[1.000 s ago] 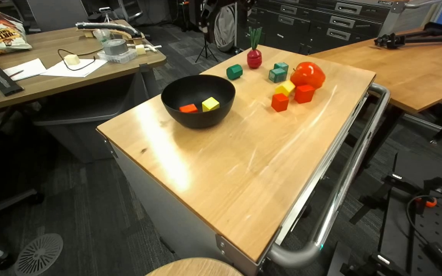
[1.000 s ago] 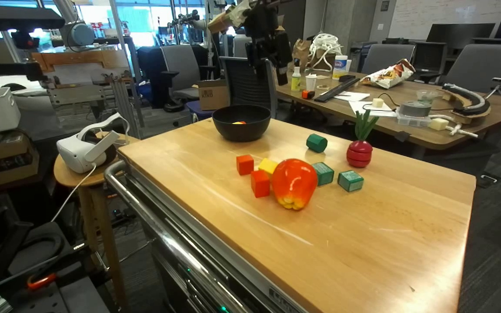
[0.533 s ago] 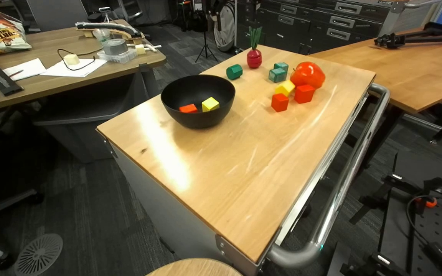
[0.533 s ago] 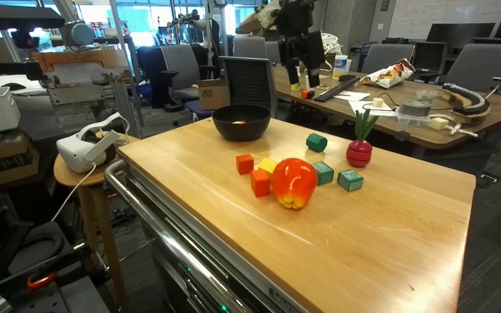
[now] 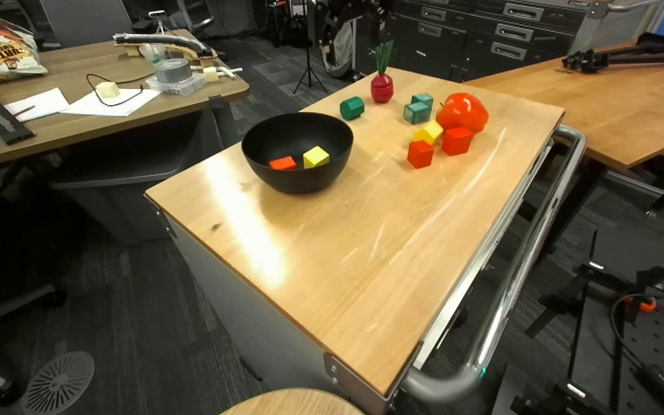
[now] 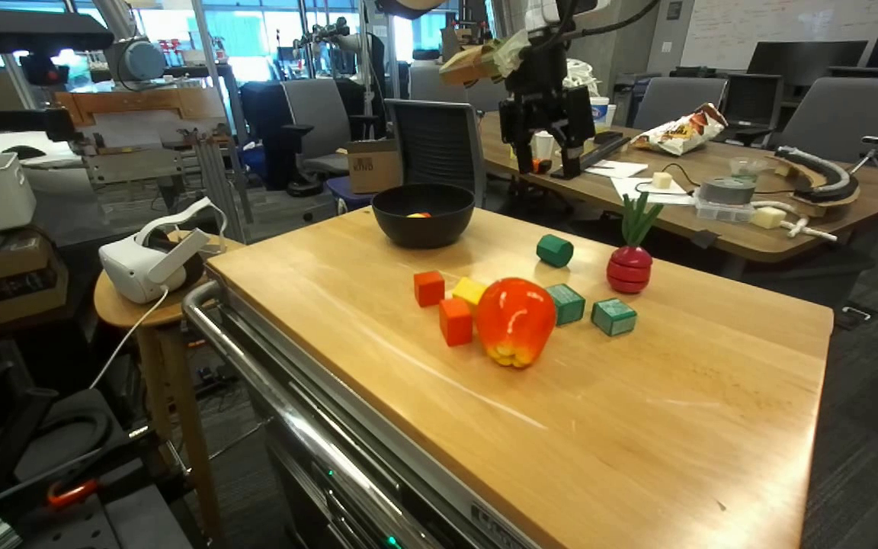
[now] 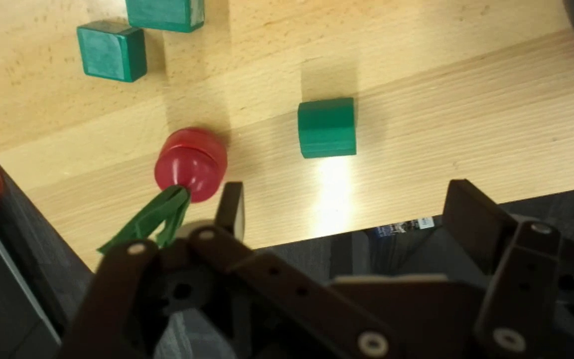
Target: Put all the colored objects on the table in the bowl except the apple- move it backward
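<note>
My gripper (image 7: 345, 194) stands open and empty. In an exterior view it hangs in the air behind the table (image 6: 675, 427), right of the bowl (image 6: 424, 229). Ahead of its gap in the wrist view lies a green hexagonal block (image 7: 327, 128); the small dark-red fruit (image 7: 192, 162) with green stem is beside the left finger. Two green cubes (image 5: 417, 113) sit near the round red-orange apple (image 6: 516, 324). Next to the apple are a yellow block (image 5: 429, 132) and two red-orange blocks (image 5: 420, 154). Inside the bowl rest a red-orange block (image 5: 283, 163) and a yellow block (image 5: 316, 157).
A metal rail (image 5: 510, 288) runs along one table edge. A cluttered desk (image 6: 774, 183) stands behind the table, and a stool with a white headset (image 6: 149, 267) stands beside it. The apple and blocks form a tight cluster.
In an exterior view my gripper has travelled rightward and downward, away from above the bowl toward the green hexagonal block's side. It has stayed open, and the pieces and bowl have not moved.
</note>
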You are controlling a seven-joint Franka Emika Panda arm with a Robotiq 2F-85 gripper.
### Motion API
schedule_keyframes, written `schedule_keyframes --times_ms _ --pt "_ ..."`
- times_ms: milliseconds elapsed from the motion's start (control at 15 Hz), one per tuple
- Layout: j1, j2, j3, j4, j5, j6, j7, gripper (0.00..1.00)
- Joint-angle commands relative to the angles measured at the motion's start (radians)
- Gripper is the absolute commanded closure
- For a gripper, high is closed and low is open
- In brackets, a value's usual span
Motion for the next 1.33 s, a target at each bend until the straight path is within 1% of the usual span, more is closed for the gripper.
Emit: schedule_keyframes --times_ms 0,133,200,267,400,733,933,1067,1267 --pt "-0.023 -0.086 0.034 -0.102 0.054 0.06 -0.199 0.0" --pt "-0.038 -0.105 0.056 -0.131 0.11 0.073 -0.309 0.0" --pt "-0.051 -0.104 0.074 -0.124 0.173 0.043 -0.363 0.0" --pt "-0.016 -0.06 0.035 -0.081 0.105 0.034 -0.265 0.0" --pt "-0.028 -0.072 0.052 -0.096 0.145 0.034 -0.32 0.0" --pt "-0.032 -0.075 0.056 -0.103 0.149 0.034 -0.337 0.0" --pt "-0.037 -0.036 0.053 -0.07 0.143 0.034 -0.354 0.0" --pt "-0.051 -0.011 0.058 -0.042 0.172 0.01 -0.378 0.0" --pt "-0.06 0.038 0.046 -0.001 0.173 0.017 -0.352 0.0"
